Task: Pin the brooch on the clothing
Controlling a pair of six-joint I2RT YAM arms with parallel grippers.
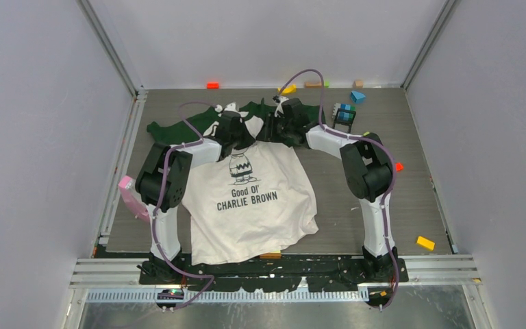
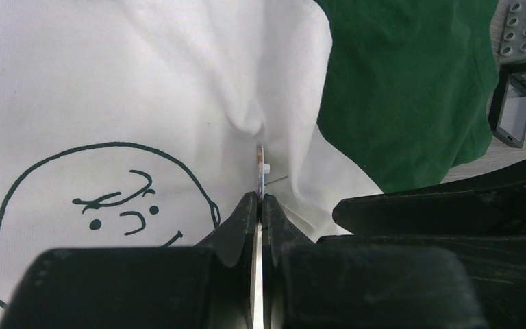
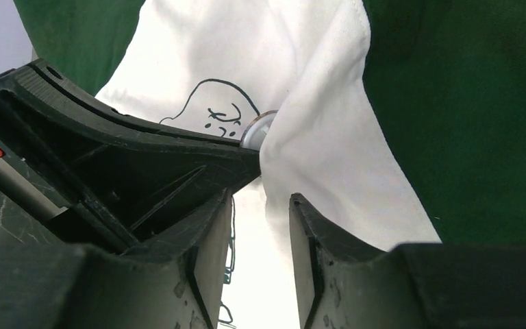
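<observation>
The clothing (image 1: 260,212), a white T-shirt with green sleeves, lies flat in the middle of the table with its collar at the far side. Both grippers are over its upper chest. My left gripper (image 2: 260,199) is shut on the brooch (image 2: 259,164), which shows edge-on against a raised white fold beside the printed boy's head. In the top view the left gripper (image 1: 236,133) sits close to the right gripper (image 1: 281,127). My right gripper (image 3: 260,199) is open over the same white fold. The brooch (image 3: 257,129) shows as a round disc at the left gripper's fingertips.
Toy blocks lie along the back wall: red (image 1: 212,85), yellow (image 1: 288,89), blue (image 1: 357,96). A black frame with blue blocks (image 1: 344,114) stands right of the shirt's sleeve. A yellow block (image 1: 424,242) lies at the near right. A pink object (image 1: 131,195) sits by the left arm.
</observation>
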